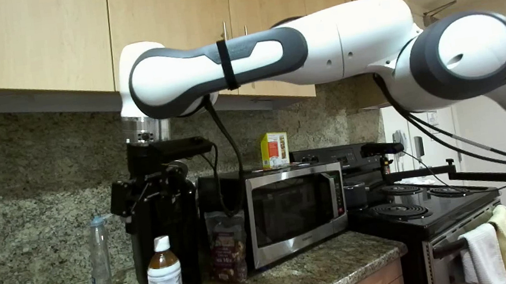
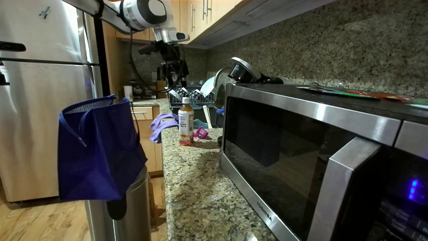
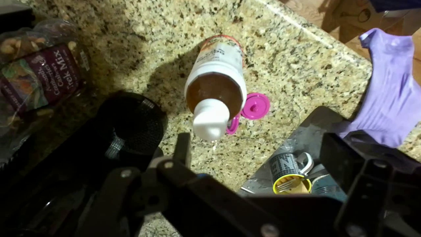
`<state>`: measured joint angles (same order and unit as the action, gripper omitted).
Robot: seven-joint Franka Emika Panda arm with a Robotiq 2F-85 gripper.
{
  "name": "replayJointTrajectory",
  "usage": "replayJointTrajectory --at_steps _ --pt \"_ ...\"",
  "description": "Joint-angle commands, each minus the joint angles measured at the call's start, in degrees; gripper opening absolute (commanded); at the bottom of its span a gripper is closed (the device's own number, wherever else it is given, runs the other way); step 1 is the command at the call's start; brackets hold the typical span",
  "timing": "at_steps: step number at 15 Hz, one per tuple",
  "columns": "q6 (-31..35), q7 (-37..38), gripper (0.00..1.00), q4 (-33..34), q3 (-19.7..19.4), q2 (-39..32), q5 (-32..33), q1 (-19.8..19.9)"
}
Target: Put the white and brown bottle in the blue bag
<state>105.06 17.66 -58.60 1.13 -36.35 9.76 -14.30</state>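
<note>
The white and brown bottle stands upright on the granite counter in both exterior views (image 1: 165, 283) (image 2: 186, 124). In the wrist view the bottle (image 3: 215, 79) is seen from above, its white cap near my left-hand finger. The blue bag (image 2: 97, 157) is open at the top and rests on a metal trash can beside the counter. A dark-blue corner, perhaps of the bag, shows at the wrist view's top right. My gripper (image 3: 258, 148) is open and empty, also seen in an exterior view (image 2: 176, 80), above and beyond the bottle. Its fingers blend with the black coffee maker in an exterior view.
The coffee maker (image 3: 131, 121) and trail mix bag (image 3: 42, 72) stand close to the bottle, by the microwave (image 1: 296, 208). A pink cup (image 2: 201, 132) lies beside the bottle. The sink holds a mug (image 3: 289, 171). A purple cloth (image 3: 394, 85) hangs there. Cabinets (image 1: 168, 23) overhang the counter.
</note>
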Motion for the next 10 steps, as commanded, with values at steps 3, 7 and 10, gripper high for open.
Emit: replayJointTrajectory --at_steps 3,7,10 --pt "-5.1 -0.1 1.00 7.2 -0.8 -4.3 -1.1 0.9" --pt "-7.5 -0.3 1.00 7.5 -0.6 -5.0 -2.5 2.1" --pt "-7.8 -2.2 1.00 7.6 0.3 -5.8 -4.3 3.2"
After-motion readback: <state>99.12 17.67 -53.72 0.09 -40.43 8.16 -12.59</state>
